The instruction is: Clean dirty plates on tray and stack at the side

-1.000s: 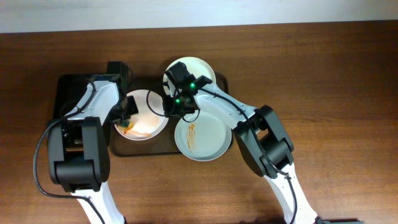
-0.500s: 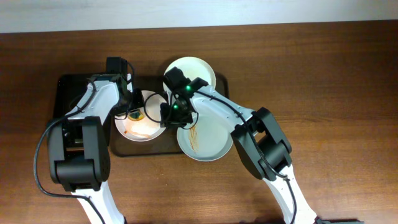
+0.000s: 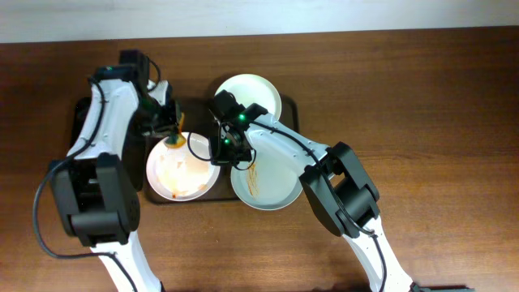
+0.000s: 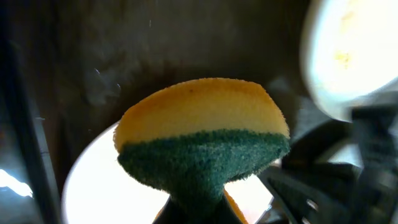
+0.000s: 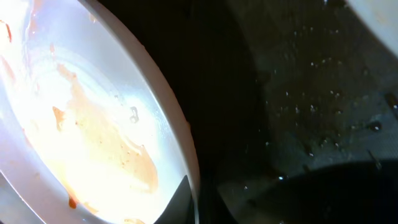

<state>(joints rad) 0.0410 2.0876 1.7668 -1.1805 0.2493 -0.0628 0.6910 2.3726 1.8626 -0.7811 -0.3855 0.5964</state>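
A white plate (image 3: 182, 170) smeared with orange sauce lies at the left of the dark brown tray (image 3: 285, 109). My left gripper (image 3: 168, 131) is shut on a yellow and green sponge (image 3: 173, 140) and holds it just above the plate's far rim. In the left wrist view the sponge (image 4: 202, 137) fills the middle over the plate (image 4: 93, 186). My right gripper (image 3: 224, 151) is shut on the plate's right rim; in the right wrist view the rim (image 5: 180, 143) sits between the fingers (image 5: 193, 202). A pale plate with a sauce streak (image 3: 268, 178) lies at the front right. A third plate (image 3: 251, 91) with a few yellow stains lies at the back.
A smaller black tray (image 3: 79, 113) lies left of the brown tray, partly under my left arm. Bare wooden table (image 3: 422, 122) lies to the right and in front. The brown tray's wet floor (image 5: 311, 93) shows in the right wrist view.
My left gripper has lifted the sponge off the smeared plate and moved back towards the far rim. The plate has shifted slightly forward and left, with my right gripper on its rim.
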